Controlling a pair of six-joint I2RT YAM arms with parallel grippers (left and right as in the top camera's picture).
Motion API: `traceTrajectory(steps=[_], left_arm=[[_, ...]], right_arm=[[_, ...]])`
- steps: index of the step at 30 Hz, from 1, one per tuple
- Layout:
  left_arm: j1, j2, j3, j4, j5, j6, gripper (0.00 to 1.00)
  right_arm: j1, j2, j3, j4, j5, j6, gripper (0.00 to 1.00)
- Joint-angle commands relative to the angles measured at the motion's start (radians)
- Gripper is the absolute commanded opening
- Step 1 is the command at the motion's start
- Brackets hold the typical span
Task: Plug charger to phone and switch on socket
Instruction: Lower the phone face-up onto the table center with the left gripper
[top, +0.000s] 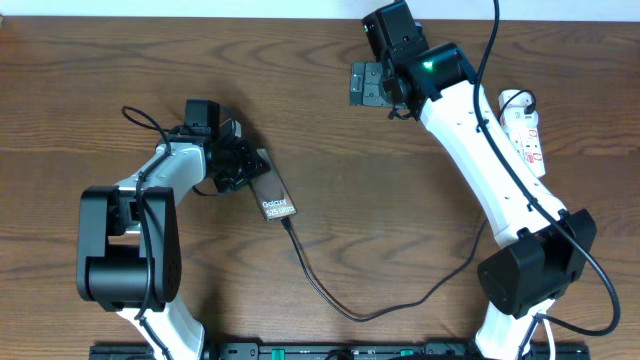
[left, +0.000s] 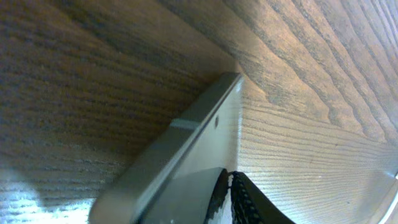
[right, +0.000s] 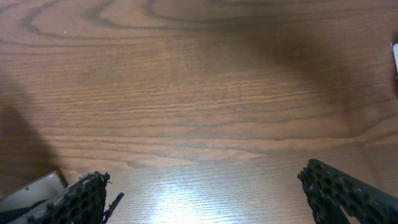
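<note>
The bronze phone (top: 274, 196) with white "Galaxy" lettering lies on the table left of centre. My left gripper (top: 236, 160) is opening at its far end. In the left wrist view the phone's edge (left: 186, 137) fills the middle, with one black finger (left: 249, 202) against it. The thin black charger cable (top: 340, 308) meets the phone's near end at its tip (top: 287, 224) and loops down and right towards the right arm's base. The white socket strip (top: 527, 132) lies at the far right, partly hidden by the right arm. My right gripper (top: 365, 85) is open and empty above the far table, over bare wood (right: 205, 186).
The left arm's base (top: 125, 250) stands at the near left and the right arm's base (top: 530, 270) at the near right. A pale slab corner (right: 34, 190) shows at the lower left of the right wrist view. A black rail (top: 330, 350) runs along the front edge.
</note>
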Motion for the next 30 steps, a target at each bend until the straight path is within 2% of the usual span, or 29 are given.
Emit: traceTrajectory(steps=[1, 7, 15, 23, 30], left_arm=[[-0.001, -0.011, -0.011, -0.022, -0.025, 0.017, 0.35], [-0.001, -0.011, -0.011, -0.060, -0.088, 0.017, 0.44], [-0.001, -0.011, -0.011, -0.077, -0.102, 0.017, 0.44], [-0.001, -0.011, -0.011, -0.125, -0.225, 0.017, 0.45], [-0.001, -0.011, -0.011, -0.128, -0.232, 0.017, 0.45]], right_arm=[[-0.001, 0.010, -0.003, -0.002, 0.015, 0.015, 0.98], [-0.001, 0.010, -0.003, -0.002, 0.015, 0.015, 0.98], [-0.001, 0.010, -0.003, -0.002, 0.015, 0.015, 0.98], [-0.001, 0.010, -0.003, -0.002, 0.000, 0.015, 0.98], [-0.001, 0.010, -0.003, -0.002, 0.000, 0.015, 0.98]])
